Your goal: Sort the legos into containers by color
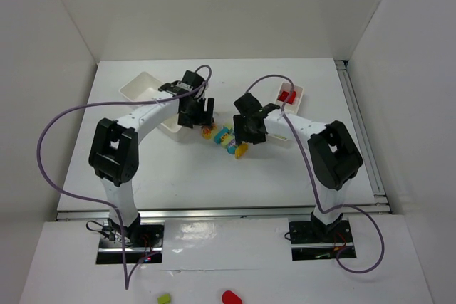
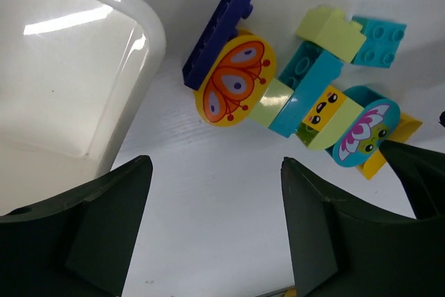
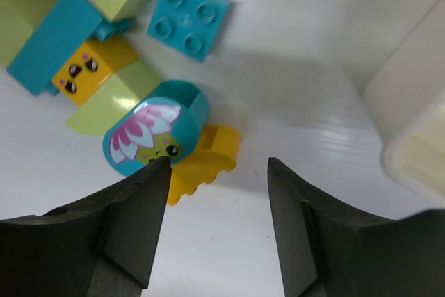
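Right pincer (image 3: 217, 179) agape (left pincer (image 2: 215, 172) too); yellow lego (image 3: 208, 154) near.

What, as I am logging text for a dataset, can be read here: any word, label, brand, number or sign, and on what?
None readable in any view. Only pictures are printed:
a butterfly on the round yellow plastic brick;
a lotus face on the round cyan plastic brick;
a small face on the square yellow plastic brick.

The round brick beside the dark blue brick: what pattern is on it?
Round brick: orange butterfly on yellow, clearest in the left wrist view.
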{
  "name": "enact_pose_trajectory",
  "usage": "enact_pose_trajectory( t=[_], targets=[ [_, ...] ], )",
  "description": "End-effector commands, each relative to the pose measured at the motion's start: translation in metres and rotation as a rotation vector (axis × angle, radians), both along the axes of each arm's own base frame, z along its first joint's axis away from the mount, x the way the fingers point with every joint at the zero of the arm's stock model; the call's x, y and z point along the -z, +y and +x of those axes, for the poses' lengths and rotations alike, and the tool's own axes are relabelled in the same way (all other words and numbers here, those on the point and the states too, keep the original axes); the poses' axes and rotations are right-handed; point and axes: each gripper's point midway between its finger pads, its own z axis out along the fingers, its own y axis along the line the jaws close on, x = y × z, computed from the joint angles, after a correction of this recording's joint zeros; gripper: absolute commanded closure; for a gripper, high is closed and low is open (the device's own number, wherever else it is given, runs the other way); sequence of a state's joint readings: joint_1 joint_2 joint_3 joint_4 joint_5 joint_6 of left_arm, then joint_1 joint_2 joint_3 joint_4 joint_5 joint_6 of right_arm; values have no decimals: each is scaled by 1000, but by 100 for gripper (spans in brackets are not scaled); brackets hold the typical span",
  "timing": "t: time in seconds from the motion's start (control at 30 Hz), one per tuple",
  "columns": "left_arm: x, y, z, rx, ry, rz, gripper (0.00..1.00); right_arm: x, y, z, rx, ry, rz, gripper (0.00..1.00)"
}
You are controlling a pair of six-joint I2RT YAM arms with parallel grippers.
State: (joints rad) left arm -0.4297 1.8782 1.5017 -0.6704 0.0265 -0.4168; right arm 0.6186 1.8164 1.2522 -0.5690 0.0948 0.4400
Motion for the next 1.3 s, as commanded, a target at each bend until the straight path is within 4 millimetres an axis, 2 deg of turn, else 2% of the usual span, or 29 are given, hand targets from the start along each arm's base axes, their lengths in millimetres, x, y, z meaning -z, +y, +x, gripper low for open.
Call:
enact_pose_trajectory(
  t=[0.0,0.1,0.13,0.17,0.2,0.27,0.37,0.4,0.47,0.53,0.57,0.67,0.7,0.73,0.8,0.83,0.87,0.93,1.03,1.07,1.17,1.27],
  targets=[
    [-28,-3,20,20,-68,-29,16,-35,0,32,148,-111,72,34],
    [-60,-15,21,60,-109,-102,16,-36,-2,47,207,-143,103,31],
    [-71,-20,19,78,-113,-135,16,-29,0,49,218,-122,118,30],
    [-90,-23,20,87,-148,-162,16,-30,3,54,227,-134,135,28],
    [-94,-24,18,100,-142,-164,15,-31,7,58,223,-138,148,26],
    [-124,-27,16,113,-190,-200,15,-23,11,63,243,-129,155,25],
    [-142,-26,14,115,-213,-209,13,-17,21,73,249,-132,179,25],
    [-153,-25,15,111,-243,-212,13,-17,25,76,252,-127,191,25],
    [-161,-19,15,101,-258,-216,13,-5,27,79,253,-111,177,25],
    [-170,-17,13,97,-281,-216,13,-2,30,84,253,-109,176,25],
    [-170,-15,14,91,-284,-208,13,4,30,82,238,-96,170,25],
    [-162,-9,15,73,-271,-189,13,0,46,79,163,-95,216,25],
    [-160,-8,13,72,-262,-186,13,3,43,75,164,-74,200,25],
    [-160,-8,13,72,-262,-186,13,0,51,72,132,-90,190,22],
    [-156,-8,12,72,-252,-182,13,-6,50,60,105,-101,169,16],
    [-156,-8,12,72,-252,-182,13,2,48,48,77,-87,149,15],
    [-156,-8,12,72,-252,-182,13,-4,46,44,77,-94,154,15],
    [-156,-8,12,72,-252,-182,13,5,43,25,35,-57,146,13],
    [-149,-8,12,71,-235,-176,13,6,51,-1,-25,-29,132,13],
    [-146,-7,11,71,-226,-173,13,12,45,-5,-19,-16,110,15],
    [-137,-7,9,63,-206,-170,13,8,38,-12,-15,-28,77,15],
    [-131,-5,3,53,-194,-172,13,-12,38,-8,1,-90,93,18]
  ],
)
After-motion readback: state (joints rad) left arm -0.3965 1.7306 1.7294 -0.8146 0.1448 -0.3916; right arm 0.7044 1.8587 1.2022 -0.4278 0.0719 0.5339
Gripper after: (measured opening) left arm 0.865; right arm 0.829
